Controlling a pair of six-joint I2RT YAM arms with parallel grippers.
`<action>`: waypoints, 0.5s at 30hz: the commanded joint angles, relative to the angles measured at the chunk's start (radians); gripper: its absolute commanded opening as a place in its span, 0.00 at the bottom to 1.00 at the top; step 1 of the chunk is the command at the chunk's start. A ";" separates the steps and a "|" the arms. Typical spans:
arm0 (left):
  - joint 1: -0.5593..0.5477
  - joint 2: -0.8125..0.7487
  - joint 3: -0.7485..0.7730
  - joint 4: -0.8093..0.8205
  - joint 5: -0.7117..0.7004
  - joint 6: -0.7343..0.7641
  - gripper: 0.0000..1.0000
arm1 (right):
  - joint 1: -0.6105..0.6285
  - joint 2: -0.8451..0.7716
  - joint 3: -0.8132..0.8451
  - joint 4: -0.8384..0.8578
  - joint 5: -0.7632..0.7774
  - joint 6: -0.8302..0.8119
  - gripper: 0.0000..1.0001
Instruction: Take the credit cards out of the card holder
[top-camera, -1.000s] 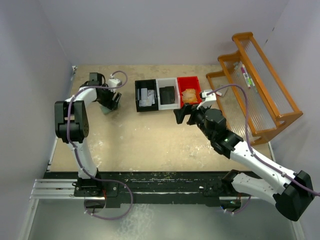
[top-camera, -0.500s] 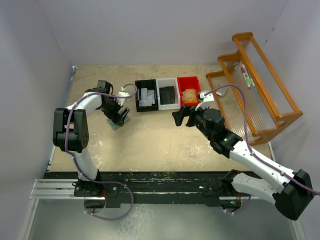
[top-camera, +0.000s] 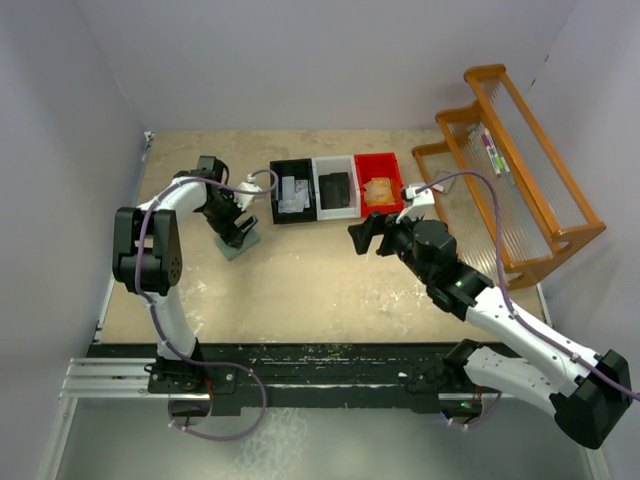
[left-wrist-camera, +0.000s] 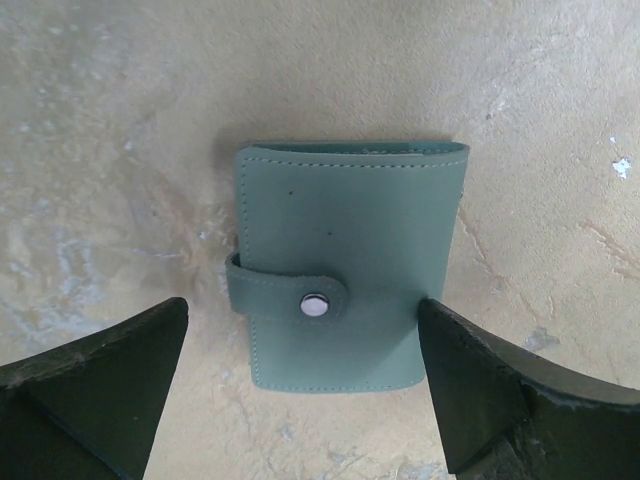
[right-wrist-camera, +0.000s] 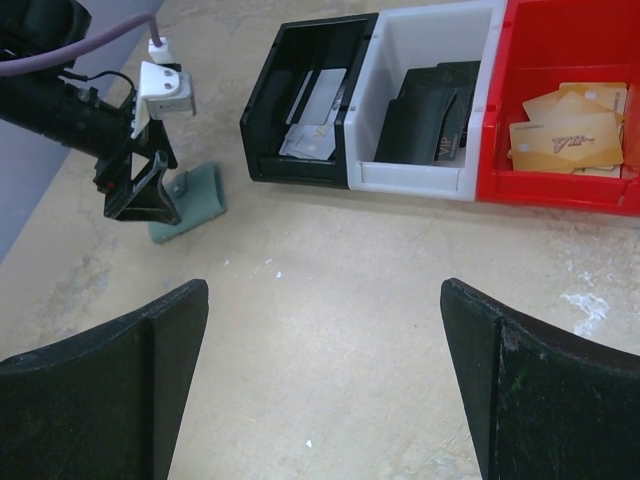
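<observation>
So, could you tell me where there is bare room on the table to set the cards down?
The widest bare patch of table lies in front of the three bins, between the card holder and the right pincer. The back-left corner is bare too. The bins and the wooden rack crowd the back and right.

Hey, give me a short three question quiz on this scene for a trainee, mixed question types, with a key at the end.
1. True or false: the strap on the card holder is snapped shut.
2. Which bin holds the tan cards? A black, B white, C red.
3. In one word, how do the left fingers stand over the card holder?

Key
1. True.
2. C, the red bin.
3. Open.
</observation>
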 joint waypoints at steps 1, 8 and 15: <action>0.002 0.008 0.019 -0.023 0.024 0.057 0.99 | 0.007 -0.028 0.050 -0.007 0.001 0.007 1.00; 0.000 -0.002 -0.034 -0.023 0.018 0.069 1.00 | 0.007 -0.013 0.064 -0.009 0.000 0.005 1.00; -0.007 -0.079 -0.092 -0.045 0.071 0.068 1.00 | 0.007 -0.009 0.066 -0.008 -0.005 0.012 1.00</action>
